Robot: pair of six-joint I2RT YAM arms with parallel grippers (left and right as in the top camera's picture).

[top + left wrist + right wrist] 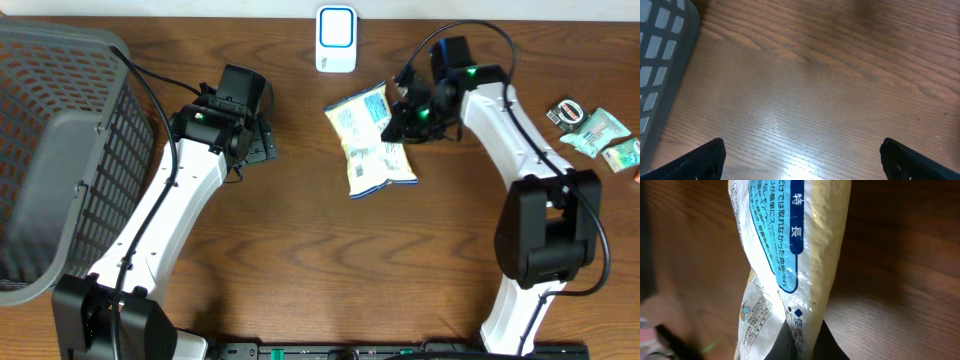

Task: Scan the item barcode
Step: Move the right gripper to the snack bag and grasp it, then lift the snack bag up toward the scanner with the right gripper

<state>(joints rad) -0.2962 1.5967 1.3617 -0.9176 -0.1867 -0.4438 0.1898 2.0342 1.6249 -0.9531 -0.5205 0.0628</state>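
Clenched jaws on the right gripper pinch the bag by one thin edge, seen at the bottom centre of the right wrist view. An edge hold like this makes sense because it leaves the printed faces uncovered for reading. In the overhead view the bag sits centre frame, just below the scanner, which stands at the top edge. Most of the bag seems to lie on the table, with its upper right corner caught by the gripper. Whether that corner is lifted clear I cannot tell from above.

The wrist view shows blue and white text and a small printed panel low on the bag. A barcode may be among that print, but it is too blurred to make out. Judging by this, the bag has been grasped but not yet presented, and the next move would need to turn the coded face toward the scanner.

The left gripper hangs wide and empty over bare wood, left of centre in the overhead frame and near the basket. It is probably parked there to keep out of the way. Small packets lie at the right edge, well apart from the action.
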